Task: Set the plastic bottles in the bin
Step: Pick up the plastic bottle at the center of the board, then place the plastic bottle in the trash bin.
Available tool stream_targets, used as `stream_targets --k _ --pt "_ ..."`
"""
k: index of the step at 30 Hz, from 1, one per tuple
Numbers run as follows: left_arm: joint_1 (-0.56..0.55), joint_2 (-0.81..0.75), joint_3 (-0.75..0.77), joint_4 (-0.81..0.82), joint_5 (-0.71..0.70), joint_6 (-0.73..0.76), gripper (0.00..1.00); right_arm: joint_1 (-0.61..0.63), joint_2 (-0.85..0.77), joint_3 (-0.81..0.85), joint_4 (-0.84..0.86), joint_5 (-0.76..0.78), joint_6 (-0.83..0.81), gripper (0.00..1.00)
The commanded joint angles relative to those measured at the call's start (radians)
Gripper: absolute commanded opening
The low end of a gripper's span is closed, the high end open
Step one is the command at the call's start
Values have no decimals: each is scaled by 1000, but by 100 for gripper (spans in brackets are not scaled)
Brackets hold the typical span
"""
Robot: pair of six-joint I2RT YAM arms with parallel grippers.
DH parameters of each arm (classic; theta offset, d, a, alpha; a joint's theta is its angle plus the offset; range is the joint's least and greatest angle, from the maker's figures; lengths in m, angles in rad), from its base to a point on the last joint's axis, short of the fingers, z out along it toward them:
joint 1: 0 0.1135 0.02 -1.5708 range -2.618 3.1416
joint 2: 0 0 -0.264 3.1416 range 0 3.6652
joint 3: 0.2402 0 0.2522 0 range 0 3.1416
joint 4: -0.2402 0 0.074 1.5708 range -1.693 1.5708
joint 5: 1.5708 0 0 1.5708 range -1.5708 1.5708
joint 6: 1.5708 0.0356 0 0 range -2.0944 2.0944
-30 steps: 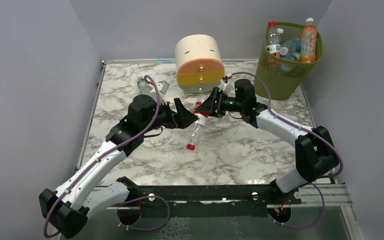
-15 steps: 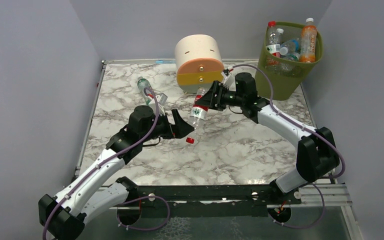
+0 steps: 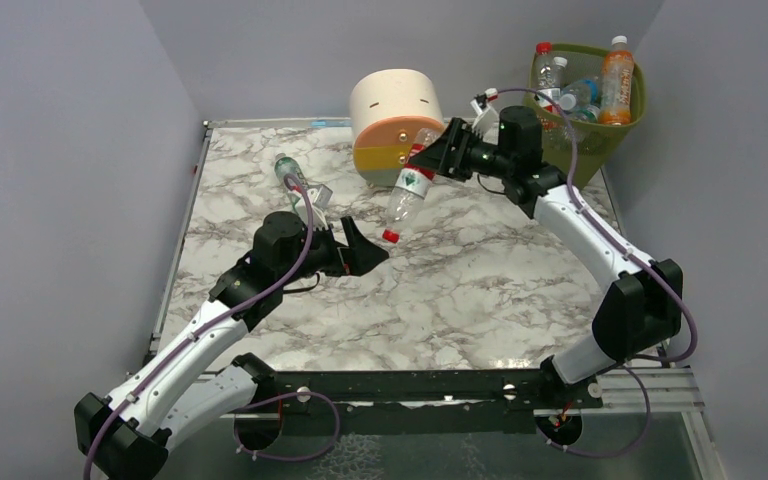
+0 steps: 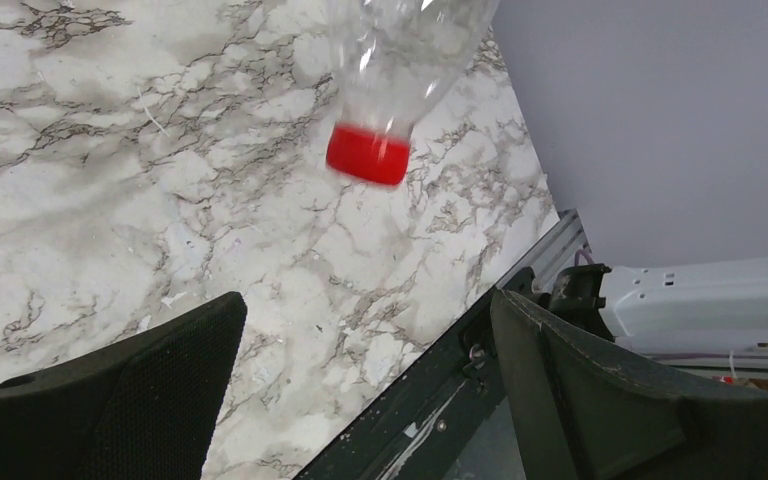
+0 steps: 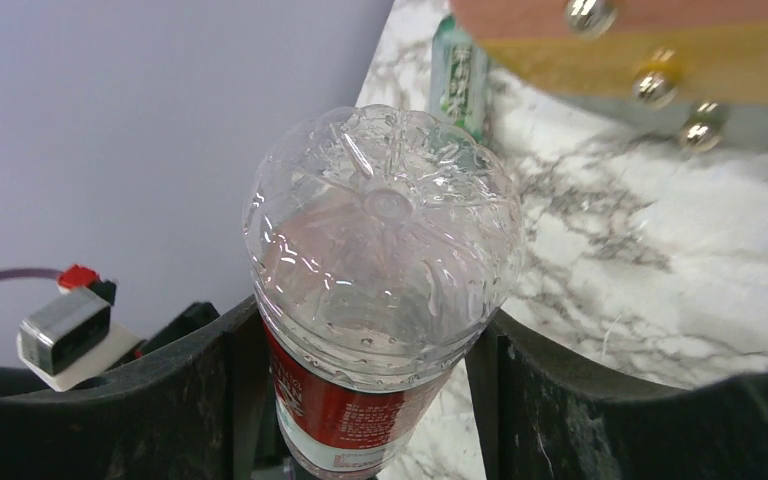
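My right gripper [image 3: 438, 160] is shut on a clear red-labelled bottle [image 3: 406, 190] and holds it in the air in front of the drawer unit, red cap down. In the right wrist view the bottle's base [image 5: 385, 240] sits between the fingers. Its red cap [image 4: 367, 155] shows in the left wrist view. My left gripper [image 3: 365, 250] is open and empty over the table's middle left. A green-labelled bottle [image 3: 288, 170] lies at the back left and also shows in the right wrist view [image 5: 463, 70]. The olive-green bin [image 3: 588, 150] at the back right holds several bottles, one with orange liquid [image 3: 616, 85].
A cream, orange and yellow round drawer unit [image 3: 397, 125] stands at the back middle, just behind the held bottle. Grey walls close the left, back and right. A black rail [image 3: 410, 385] runs along the near edge.
My right gripper has lifted the red-labelled bottle up and to the right, toward the bin. My left gripper has let go of it, drawn back and stayed open.
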Motion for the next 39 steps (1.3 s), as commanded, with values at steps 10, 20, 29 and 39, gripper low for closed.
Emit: stream_targets --k 10,20,29,39 --pt "-6 17 -14 80 50 9 99 -246 53 391 -158 170 -115 67" --pt "-6 32 -11 98 54 8 99 -376 133 654 -208 441 -189 69" --pt "-7 34 5 73 42 23 99 -440 110 618 -131 645 -204 69" --pt "-7 77 17 93 51 30 99 -449 109 557 -16 798 -227 69"
